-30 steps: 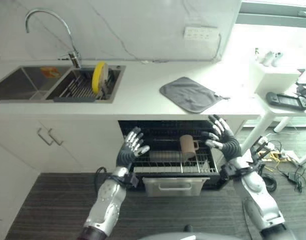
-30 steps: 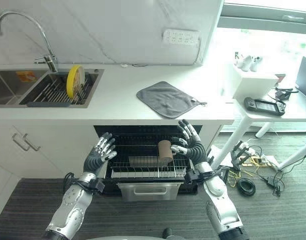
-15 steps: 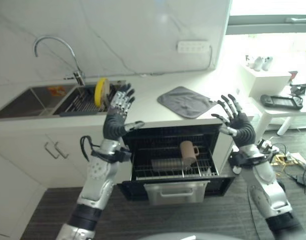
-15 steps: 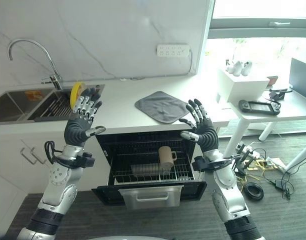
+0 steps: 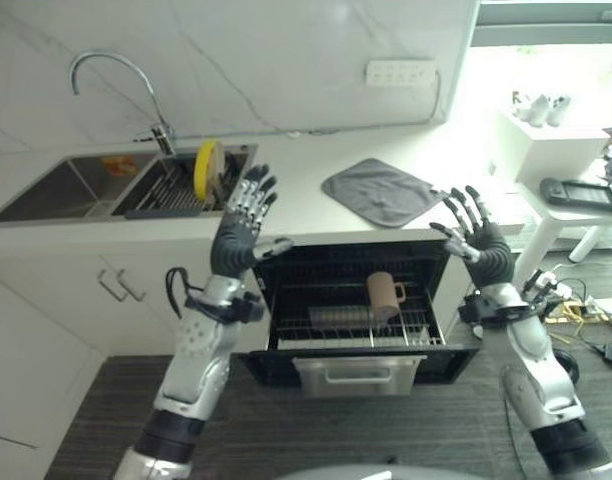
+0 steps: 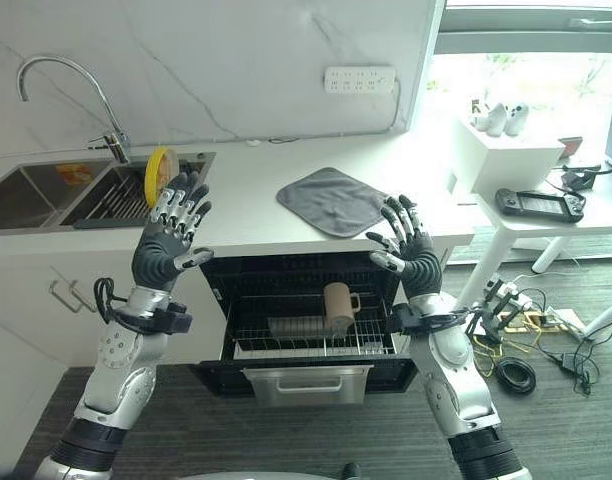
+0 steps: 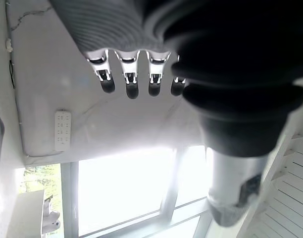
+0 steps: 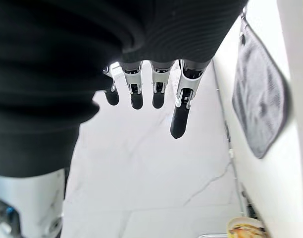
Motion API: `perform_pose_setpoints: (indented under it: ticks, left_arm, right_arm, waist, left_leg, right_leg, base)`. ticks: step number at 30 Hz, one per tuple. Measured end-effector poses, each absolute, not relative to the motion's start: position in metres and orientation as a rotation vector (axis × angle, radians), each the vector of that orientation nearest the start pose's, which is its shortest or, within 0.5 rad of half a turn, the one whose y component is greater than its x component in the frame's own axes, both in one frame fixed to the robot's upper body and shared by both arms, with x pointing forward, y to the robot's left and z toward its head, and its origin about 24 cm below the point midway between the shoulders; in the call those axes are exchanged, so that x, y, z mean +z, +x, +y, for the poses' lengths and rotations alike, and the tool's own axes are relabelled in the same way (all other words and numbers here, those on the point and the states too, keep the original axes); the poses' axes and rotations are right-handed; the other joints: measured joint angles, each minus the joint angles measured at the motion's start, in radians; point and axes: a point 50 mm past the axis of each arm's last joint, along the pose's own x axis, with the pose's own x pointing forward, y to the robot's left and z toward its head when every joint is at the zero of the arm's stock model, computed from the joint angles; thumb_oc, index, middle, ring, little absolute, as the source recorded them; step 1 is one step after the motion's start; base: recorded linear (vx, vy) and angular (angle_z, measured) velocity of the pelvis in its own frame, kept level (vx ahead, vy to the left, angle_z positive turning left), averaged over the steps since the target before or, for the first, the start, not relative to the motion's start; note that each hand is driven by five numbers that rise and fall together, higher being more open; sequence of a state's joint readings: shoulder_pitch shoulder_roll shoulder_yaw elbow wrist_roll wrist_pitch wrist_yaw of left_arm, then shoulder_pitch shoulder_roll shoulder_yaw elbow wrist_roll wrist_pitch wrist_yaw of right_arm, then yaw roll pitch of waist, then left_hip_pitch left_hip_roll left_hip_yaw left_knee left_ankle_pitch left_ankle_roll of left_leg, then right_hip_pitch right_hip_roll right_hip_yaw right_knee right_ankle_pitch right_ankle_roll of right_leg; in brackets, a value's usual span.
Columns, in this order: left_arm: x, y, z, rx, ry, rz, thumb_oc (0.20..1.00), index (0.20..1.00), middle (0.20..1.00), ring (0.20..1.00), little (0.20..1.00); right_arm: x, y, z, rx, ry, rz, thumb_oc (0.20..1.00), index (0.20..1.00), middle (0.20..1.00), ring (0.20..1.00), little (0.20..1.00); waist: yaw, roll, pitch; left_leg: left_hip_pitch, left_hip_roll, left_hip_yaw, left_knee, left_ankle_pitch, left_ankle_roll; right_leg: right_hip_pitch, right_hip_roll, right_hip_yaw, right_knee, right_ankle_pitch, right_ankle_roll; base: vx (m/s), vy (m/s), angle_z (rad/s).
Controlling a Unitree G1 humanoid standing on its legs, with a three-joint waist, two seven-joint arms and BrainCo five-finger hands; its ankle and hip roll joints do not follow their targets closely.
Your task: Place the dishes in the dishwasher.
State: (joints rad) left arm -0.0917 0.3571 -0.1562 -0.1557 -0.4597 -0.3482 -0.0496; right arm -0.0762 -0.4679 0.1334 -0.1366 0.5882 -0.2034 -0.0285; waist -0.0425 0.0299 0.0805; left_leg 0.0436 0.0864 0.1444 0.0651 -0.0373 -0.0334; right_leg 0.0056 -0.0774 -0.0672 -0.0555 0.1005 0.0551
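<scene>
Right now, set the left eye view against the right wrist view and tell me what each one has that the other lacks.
Left eye view, not the wrist view: the pulled-out dishwasher rack with a brown mug in it, the yellow plate standing in the sink, and the open left hand raised near the counter edge. Right wrist view: nothing new, just a close look along straight fingers. Both: the right hand, open, the grey cloth on the counter, and the marble wall.
</scene>
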Motion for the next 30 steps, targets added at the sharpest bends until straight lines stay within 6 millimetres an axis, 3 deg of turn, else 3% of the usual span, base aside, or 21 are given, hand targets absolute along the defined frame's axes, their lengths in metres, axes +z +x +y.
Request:
perform_pose_setpoints:
  ticks: [2, 3, 4, 6, 7, 8, 9, 10, 11, 12, 13, 15, 17, 19, 21, 22, 23, 25, 28, 29, 30]
  left_arm:
    - [0.14, 0.259, 0.159, -0.287, -0.131, -0.554, 1.0, 1.0, 1.0, 1.0, 1.0]
    - [0.151, 0.266, 0.153, -0.319, -0.11, -0.585, 1.0, 1.0, 1.0, 1.0, 1.0]
    - [0.151, 0.267, 0.152, -0.328, -0.104, -0.587, 1.0, 1.0, 1.0, 1.0, 1.0]
    - [0.149, 0.274, 0.147, -0.351, -0.093, -0.568, 1.0, 1.0, 1.0, 1.0, 1.0]
    - [0.149, 0.276, 0.146, -0.365, -0.073, -0.56, 1.0, 1.0, 1.0, 1.0, 1.0]
    - [0.149, 0.276, 0.146, -0.367, -0.071, -0.561, 1.0, 1.0, 1.0, 1.0, 1.0]
    - [0.143, 0.276, 0.149, -0.368, -0.049, -0.531, 1.0, 1.0, 1.0, 1.0, 1.0]
    - [0.137, 0.275, 0.154, -0.357, -0.047, -0.505, 1.0, 1.0, 1.0, 1.0, 1.0]
    - [0.132, 0.273, 0.159, -0.339, -0.039, -0.483, 1.0, 1.0, 1.0, 1.0, 1.0]
    - [0.123, 0.268, 0.171, -0.299, -0.036, -0.46, 1.0, 1.0, 1.0, 1.0, 1.0]
    - [0.107, 0.257, 0.185, -0.225, -0.069, -0.407, 1.0, 1.0, 1.0, 1.0, 1.0]
    - [0.11, 0.255, 0.186, -0.217, -0.083, -0.421, 1.0, 1.0, 1.0, 1.0, 1.0]
    - [0.124, 0.262, 0.182, -0.25, -0.069, -0.474, 1.0, 1.0, 1.0, 1.0, 1.0]
    - [0.136, 0.268, 0.175, -0.28, -0.06, -0.513, 1.0, 1.0, 1.0, 1.0, 1.0]
    - [0.14, 0.271, 0.164, -0.316, -0.073, -0.53, 1.0, 1.0, 1.0, 1.0, 1.0]
    - [0.139, 0.27, 0.162, -0.328, -0.067, -0.523, 1.0, 1.0, 1.0, 1.0, 1.0]
    - [0.138, 0.27, 0.161, -0.334, -0.064, -0.517, 1.0, 1.0, 1.0, 1.0, 1.0]
    - [0.139, 0.269, 0.161, -0.334, -0.067, -0.52, 1.0, 1.0, 1.0, 1.0, 1.0]
    - [0.136, 0.262, 0.164, -0.329, -0.06, -0.512, 1.0, 1.0, 1.0, 1.0, 1.0]
    - [0.134, 0.26, 0.165, -0.326, -0.062, -0.505, 1.0, 1.0, 1.0, 1.0, 1.0]
    - [0.133, 0.258, 0.166, -0.325, -0.058, -0.498, 1.0, 1.0, 1.0, 1.0, 1.0]
  right_arm:
    - [0.128, 0.266, -0.192, 0.161, 0.142, -0.365, 1.0, 1.0, 1.0, 1.0, 1.0]
    - [0.137, 0.272, -0.189, 0.161, 0.162, -0.402, 1.0, 1.0, 1.0, 1.0, 1.0]
    - [0.141, 0.273, -0.189, 0.168, 0.158, -0.416, 1.0, 1.0, 1.0, 1.0, 1.0]
    - [0.147, 0.274, -0.198, 0.148, 0.167, -0.443, 1.0, 1.0, 1.0, 1.0, 1.0]
    - [0.152, 0.273, -0.201, 0.139, 0.167, -0.463, 1.0, 1.0, 1.0, 1.0, 1.0]
    - [0.157, 0.273, -0.207, 0.125, 0.155, -0.483, 1.0, 1.0, 1.0, 1.0, 1.0]
    - [0.146, 0.267, -0.212, 0.094, 0.192, -0.454, 1.0, 1.0, 1.0, 1.0, 1.0]
    - [0.133, 0.259, -0.211, 0.077, 0.246, -0.414, 1.0, 1.0, 1.0, 1.0, 1.0]
    - [0.124, 0.249, -0.205, 0.064, 0.309, -0.404, 1.0, 1.0, 1.0, 1.0, 1.0]
    - [0.113, 0.242, -0.198, 0.074, 0.354, -0.374, 1.0, 1.0, 1.0, 1.0, 1.0]
    - [0.105, 0.239, -0.197, 0.083, 0.354, -0.336, 1.0, 1.0, 1.0, 1.0, 1.0]
    - [0.114, 0.239, -0.206, 0.092, 0.296, -0.367, 1.0, 1.0, 1.0, 1.0, 1.0]
    - [0.129, 0.245, -0.209, 0.111, 0.262, -0.423, 1.0, 1.0, 1.0, 1.0, 1.0]
    - [0.141, 0.252, -0.201, 0.153, 0.283, -0.467, 1.0, 1.0, 1.0, 1.0, 1.0]
    - [0.14, 0.253, -0.191, 0.189, 0.294, -0.465, 1.0, 1.0, 1.0, 1.0, 1.0]
    - [0.138, 0.253, -0.188, 0.199, 0.297, -0.458, 1.0, 1.0, 1.0, 1.0, 1.0]
    - [0.138, 0.253, -0.186, 0.203, 0.3, -0.457, 1.0, 1.0, 1.0, 1.0, 1.0]
    - [0.136, 0.254, -0.19, 0.186, 0.295, -0.454, 1.0, 1.0, 1.0, 1.0, 1.0]
    - [0.131, 0.254, -0.195, 0.145, 0.298, -0.435, 1.0, 1.0, 1.0, 1.0, 1.0]
    - [0.132, 0.254, -0.196, 0.14, 0.296, -0.442, 1.0, 1.0, 1.0, 1.0, 1.0]
    - [0.132, 0.254, -0.197, 0.139, 0.293, -0.445, 1.0, 1.0, 1.0, 1.0, 1.0]
  waist:
    - [-0.014, -0.02, 0.057]
    - [-0.011, -0.047, 0.088]
    - [-0.011, -0.052, 0.093]
    - [-0.038, -0.038, 0.107]
    - [-0.067, -0.032, 0.108]
    - [-0.071, -0.022, 0.107]
    - [-0.069, -0.05, 0.108]
    - [-0.05, -0.046, 0.115]
    - [-0.038, -0.038, 0.114]
    - [-0.018, -0.03, 0.112]
    - [0.0, -0.003, 0.101]
    - [-0.006, 0.019, 0.095]
    - [0.005, 0.011, 0.093]
    - [0.012, 0.002, 0.093]
    - [0.006, -0.021, 0.091]
    - [0.003, -0.031, 0.087]
    - [0.003, -0.04, 0.082]
    - [0.004, -0.037, 0.082]
    - [-0.007, -0.029, 0.08]
    - [-0.005, -0.027, 0.08]
    - [-0.005, -0.029, 0.08]
  left_leg:
    - [-0.078, -0.003, -0.038, 0.123, -0.048, 0.007]
    - [-0.129, 0.056, -0.095, 0.229, -0.073, -0.004]
    - [-0.124, 0.093, -0.108, 0.211, -0.073, -0.006]
    - [-0.107, 0.183, -0.12, 0.19, -0.081, -0.043]
    - [-0.1, 0.213, -0.097, 0.159, -0.081, -0.043]
    - [-0.081, 0.194, -0.099, 0.119, -0.081, -0.042]
    - [-0.042, 0.046, -0.055, 0.106, -0.059, -0.101]
    - [-0.063, -0.019, -0.05, 0.176, -0.107, -0.046]
    - [-0.081, -0.051, -0.027, 0.221, -0.138, -0.013]
    - [-0.07, -0.047, 0.049, 0.214, -0.149, 0.022]
    - [-0.058, -0.037, 0.091, 0.171, -0.138, 0.053]
    - [-0.076, -0.037, 0.078, 0.1, -0.088, 0.08]
    - [-0.075, -0.065, 0.081, 0.014, -0.005, 0.099]
    - [-0.063, -0.094, 0.083, -0.031, 0.023, 0.112]
    - [-0.043, -0.125, 0.072, -0.048, 0.031, 0.106]
    - [-0.039, -0.143, 0.072, -0.05, 0.03, 0.104]
    - [-0.037, -0.164, 0.077, -0.052, 0.028, 0.101]
    - [-0.042, -0.186, 0.073, -0.056, 0.027, 0.1]
    - [-0.044, -0.185, 0.063, -0.05, 0.027, 0.091]
    - [-0.048, -0.185, 0.064, -0.039, 0.018, 0.076]
    - [-0.064, -0.181, 0.076, -0.001, -0.007, 0.038]
  right_leg:
    - [-0.048, -0.029, 0.012, 0.067, -0.014, -0.006]
    - [-0.087, -0.046, 0.03, 0.113, -0.033, 0.014]
    - [-0.102, -0.052, 0.041, 0.136, -0.044, 0.021]
    - [-0.108, -0.074, 0.038, 0.178, -0.061, 0.062]
    - [-0.136, -0.115, 0.044, 0.225, -0.081, 0.088]
    - [-0.149, -0.161, 0.069, 0.227, -0.081, 0.098]
    - [-0.075, -0.303, 0.09, 0.097, 0.05, 0.014]
    - [-0.092, -0.341, 0.084, 0.052, 0.235, -0.047]
    - [-0.12, -0.364, 0.087, 0.017, 0.396, -0.067]
    - [-0.155, -0.365, 0.011, 0.048, 0.395, -0.026]
    - [-0.203, -0.287, -0.107, 0.212, 0.221, 0.052]
    - [-0.21, -0.169, -0.148, 0.391, -0.027, 0.056]
    - [-0.171, -0.091, -0.218, 0.463, -0.182, 0.025]
    - [-0.128, -0.017, -0.202, 0.458, -0.253, 0.035]
    - [-0.089, 0.068, -0.134, 0.433, -0.294, 0.016]
    - [-0.075, 0.084, -0.131, 0.407, -0.298, 0.001]
    - [-0.06, 0.084, -0.139, 0.368, -0.297, -0.01]
    - [-0.044, 0.08, -0.135, 0.31, -0.295, -0.09]
    - [-0.022, 0.093, -0.119, 0.271, -0.272, -0.102]
    - [-0.02, 0.097, -0.113, 0.27, -0.272, -0.103]
    - [-0.021, 0.101, -0.099, 0.277, -0.265, -0.118]
  base:
    - [-0.11, 0.718, 0.0]
    - [-0.02, 0.708, -0.18]
    - [-0.01, 0.722, -0.16]
    - [0.01, 0.756, 0.13]
    - [0.05, 0.76, 0.1]
    - [0.04, 0.835, -0.07]
    - [-0.06, 0.906, -0.47]
    - [-0.15, 0.791, -0.76]
    - [-0.2, 0.602, -1.06]
    - [-0.16, 0.388, -1.41]
    - [-0.12, 0.357, -1.04]
    - [-0.09, 0.236, -0.2]
    - [-0.02, 0.097, 0.13]
    - [0.07, 0.051, 0.05]
    - [0.08, -0.008, 0.2]
    - [0.08, -0.075, 0.19]
    - [0.06, -0.071, 0.08]
    - [0.07, -0.068, 0.03]
    - [0.06, -0.059, 0.08]
    - [0.05, -0.065, 0.01]
    - [0.01, -0.033, -0.06]
